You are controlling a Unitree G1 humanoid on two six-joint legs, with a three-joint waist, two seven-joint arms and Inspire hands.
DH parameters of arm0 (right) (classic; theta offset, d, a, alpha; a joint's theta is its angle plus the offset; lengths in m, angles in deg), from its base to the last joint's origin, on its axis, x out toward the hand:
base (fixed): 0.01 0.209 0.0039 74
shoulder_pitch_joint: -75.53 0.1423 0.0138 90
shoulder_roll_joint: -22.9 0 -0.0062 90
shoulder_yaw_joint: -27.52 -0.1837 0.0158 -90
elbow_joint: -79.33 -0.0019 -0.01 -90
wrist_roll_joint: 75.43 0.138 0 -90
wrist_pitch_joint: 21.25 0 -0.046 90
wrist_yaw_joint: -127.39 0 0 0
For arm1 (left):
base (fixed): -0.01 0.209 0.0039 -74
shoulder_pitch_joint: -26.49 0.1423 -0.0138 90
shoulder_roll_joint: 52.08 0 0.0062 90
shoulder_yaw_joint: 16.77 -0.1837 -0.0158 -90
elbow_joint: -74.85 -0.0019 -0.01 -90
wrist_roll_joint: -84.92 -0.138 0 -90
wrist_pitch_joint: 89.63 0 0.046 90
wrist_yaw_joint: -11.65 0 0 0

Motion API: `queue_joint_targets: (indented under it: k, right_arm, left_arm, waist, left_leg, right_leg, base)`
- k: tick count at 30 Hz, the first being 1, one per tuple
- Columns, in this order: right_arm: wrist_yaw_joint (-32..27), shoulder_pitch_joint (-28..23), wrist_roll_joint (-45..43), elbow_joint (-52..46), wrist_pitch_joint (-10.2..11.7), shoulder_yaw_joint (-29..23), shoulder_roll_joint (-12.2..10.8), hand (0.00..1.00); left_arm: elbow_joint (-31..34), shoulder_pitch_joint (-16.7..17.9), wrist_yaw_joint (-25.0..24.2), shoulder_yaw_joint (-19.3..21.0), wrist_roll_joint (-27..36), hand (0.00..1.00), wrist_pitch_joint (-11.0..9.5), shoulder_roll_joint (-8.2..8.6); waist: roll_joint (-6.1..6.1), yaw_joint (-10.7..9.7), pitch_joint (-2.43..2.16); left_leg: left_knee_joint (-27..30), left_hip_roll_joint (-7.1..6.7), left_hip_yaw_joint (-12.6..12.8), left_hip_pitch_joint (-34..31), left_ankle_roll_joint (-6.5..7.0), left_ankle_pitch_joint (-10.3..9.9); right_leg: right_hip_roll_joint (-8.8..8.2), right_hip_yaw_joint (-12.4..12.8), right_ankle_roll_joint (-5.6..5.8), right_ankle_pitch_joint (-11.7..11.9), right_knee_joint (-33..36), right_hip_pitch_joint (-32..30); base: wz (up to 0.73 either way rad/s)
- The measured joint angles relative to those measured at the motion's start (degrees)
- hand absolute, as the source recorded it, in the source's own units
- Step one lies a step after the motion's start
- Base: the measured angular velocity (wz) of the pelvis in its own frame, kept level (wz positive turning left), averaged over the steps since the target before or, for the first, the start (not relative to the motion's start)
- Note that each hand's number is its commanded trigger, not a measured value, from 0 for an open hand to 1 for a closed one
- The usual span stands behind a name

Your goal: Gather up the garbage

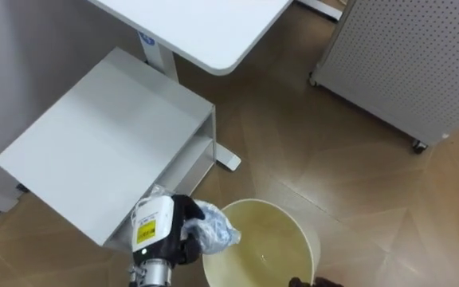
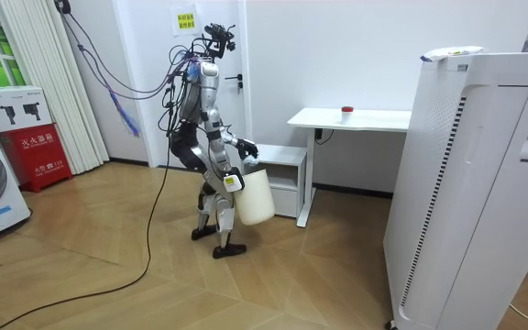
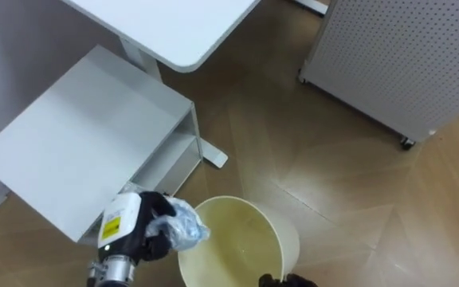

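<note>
While fingers of the left hand (image 1: 183, 217) clutch the crumpled plastic (image 1: 215, 228), the bin (image 1: 271, 204) opens just to its right.

Crumpled pale-blue plastic garbage (image 1: 215, 226) clutched in left hand (image 1: 180, 229); hung over near-left rim of cream bin (image 1: 281, 227).

My two head eyes sit side by side and look steeply down from close above. Both take in the same patch: the corner of the white tabletop (image 1: 205, 32), the low white shelf (image 1: 110, 135), the cream bin (image 1: 281, 231) at the bottom edge, and my left robot hand (image 1: 174, 231) clutching crumpled plastic (image 1: 213, 227) at lower left. The right eye shows it all shifted slightly leftward. The room camera stands well off, looks level toward the wall and sees me whole from my right side. It shares the tabletop, shelf and bin.
</note>
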Motion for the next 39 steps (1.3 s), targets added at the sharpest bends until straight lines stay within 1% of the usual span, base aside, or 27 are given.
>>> queue_joint_targets:
  k: [3,5,7,9,11,13,17,18,19,24,30,39]
  right_arm:
    - [0.10,-0.42,0.08,0.55,0.64,0.07,-0.25,1.00]
    - [0.67,-0.09,0.04,1.33,0.61,0.06,-0.63,1.00]
    - [0.71,0.16,0.00,1.84,0.60,0.06,-0.87,1.00]
    - [0.72,0.22,-0.01,2.01,0.61,0.03,-0.93,1.00]
    - [0.91,0.18,-0.01,2.00,0.64,0.06,-0.98,1.00]
    - [1.12,0.14,0.08,2.04,0.50,0.04,-0.98,1.00]
    - [1.40,0.17,-0.06,2.19,0.48,0.02,-0.96,1.00]
    - [1.58,0.20,-0.10,2.29,0.48,0.00,-0.95,1.00]
    - [1.69,0.21,-0.09,2.35,0.48,0.01,-0.97,1.00]
    - [1.78,0.15,0.59,2.31,0.48,0.03,-0.96,1.00]
    - [1.77,0.10,1.35,2.39,0.48,0.01,-0.96,1.00]
    - [1.79,-0.13,1.35,2.94,0.48,0.02,-0.97,1.00]
  left_arm:
    - [2.24,1.63,-2.14,-3.35,1.60,1.00,-0.23,1.06]
    - [2.64,2.30,-3.95,-5.78,2.41,1.00,-0.34,1.04]
    - [2.64,2.37,-7.03,-8.35,2.88,1.00,-0.34,1.14]
    - [2.58,2.74,-9.31,-9.67,3.75,1.00,-0.33,1.14]
    - [2.57,2.96,-11.76,-9.90,3.95,1.00,-0.28,1.14]
    - [2.56,3.48,-14.36,-10.81,3.94,1.00,0.26,1.14]
    - [2.55,3.81,-17.90,-10.89,3.95,1.00,0.77,1.15]
    - [2.55,3.79,-18.80,-10.84,3.96,0.34,0.77,1.15]
    - [2.55,3.80,-19.66,-10.87,3.96,0.00,0.78,1.16]
    - [2.56,4.27,-22.11,-10.93,3.95,0.00,1.28,1.64]
    - [2.57,4.81,-22.94,-10.89,3.95,0.00,1.74,2.17]
    - [2.08,5.43,-23.20,-10.79,3.93,0.00,1.83,2.20]
  waist:
    - [-0.22,0.65,-0.13]
    - [-0.54,0.52,-0.38]
    - [-0.58,0.52,-0.42]
    - [-0.64,0.54,-0.47]
    - [-0.63,0.50,-0.47]
    - [-0.71,0.55,-0.51]
    - [-0.74,0.51,-0.54]
    - [-0.74,0.52,-0.54]
    - [-0.74,0.53,-0.54]
    - [-0.72,0.58,-0.55]
    - [-0.71,0.71,-0.61]
    - [-0.64,0.76,-0.75]
  left_leg:
    - [-1.14,-0.36,0.51,1.12,0.24,0.16]
    - [-1.96,-0.69,0.63,1.39,0.33,0.41]
    - [-2.77,-0.92,0.72,1.57,0.52,0.73]
    - [-2.96,-0.91,1.07,1.81,0.56,0.74]
    - [-3.38,-0.92,1.15,1.81,0.68,0.84]
    - [-4.03,-1.14,1.40,2.10,0.82,1.06]
    - [-4.20,-1.18,1.47,2.16,0.82,1.06]
    - [-4.22,-1.20,1.46,2.17,0.82,1.06]
    - [-4.27,-1.24,1.45,2.19,0.82,1.07]
    - [-4.70,-1.37,1.48,2.19,0.89,1.20]
    - [-4.84,-1.50,1.44,2.25,0.91,1.20]
    - [-5.88,-1.85,1.52,4.08,0.88,1.70]
  right_leg:
    - [-0.16,0.49,0.25,0.13,-0.62,0.73]
    - [-0.28,0.77,0.44,0.23,-1.04,0.78]
    - [-0.43,0.79,0.63,0.44,-1.66,0.93]
    - [-0.49,0.85,0.71,0.49,-1.90,1.05]
    - [-0.50,0.83,0.79,0.71,-2.43,1.09]
    - [-0.76,0.78,0.82,0.79,-2.61,1.09]
    - [-0.78,0.73,0.83,0.80,-2.78,1.11]
    - [-0.78,0.75,0.83,0.80,-2.79,1.12]
    - [-0.78,0.77,0.83,0.80,-2.83,1.12]
    - [-0.81,0.80,0.93,1.11,-3.47,1.12]
    - [-0.93,0.77,0.95,1.12,-3.52,1.12]
    - [-1.18,0.75,0.95,1.12,-3.65,2.60]
  base:
    - [-0.01]
    - [0.00]
    - [0.04]
    - [-0.03]
    - [-0.02]
    - [0.00]
    - [-0.01]
    - [0.00]
    - [0.00]
    - [0.00]
    - [0.00]
    - [0.00]
